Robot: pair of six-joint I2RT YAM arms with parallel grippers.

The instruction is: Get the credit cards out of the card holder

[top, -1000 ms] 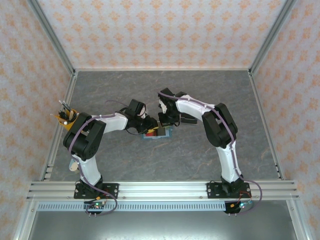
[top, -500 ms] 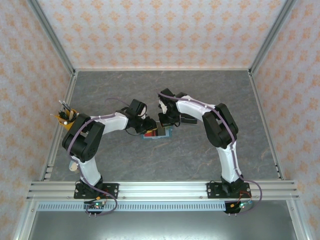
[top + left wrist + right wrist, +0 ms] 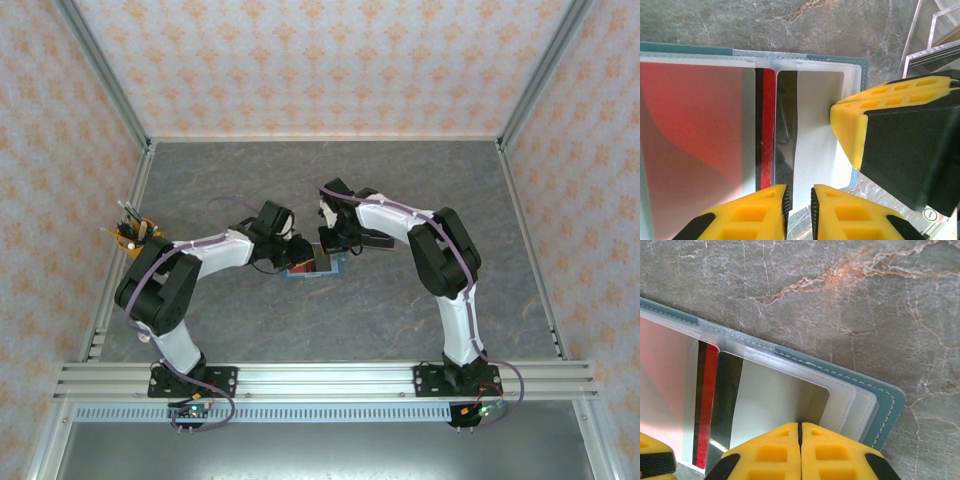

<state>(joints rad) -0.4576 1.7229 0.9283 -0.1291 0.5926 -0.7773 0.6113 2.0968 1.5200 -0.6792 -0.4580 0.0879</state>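
**Both grippers meet on the open card holder**

The left gripper has its jaws nearly together with a thin slit between them. It sits at the near edge of the teal card holder, and it pinches nothing. Just ahead of its fingertips, a red credit card and a dark card lie side by side in the holder. To its right, the right gripper is fully closed with nothing between its fingers. Its tips rest on the holder's clear pocket.

Grey marbled table, patterned walls — peach
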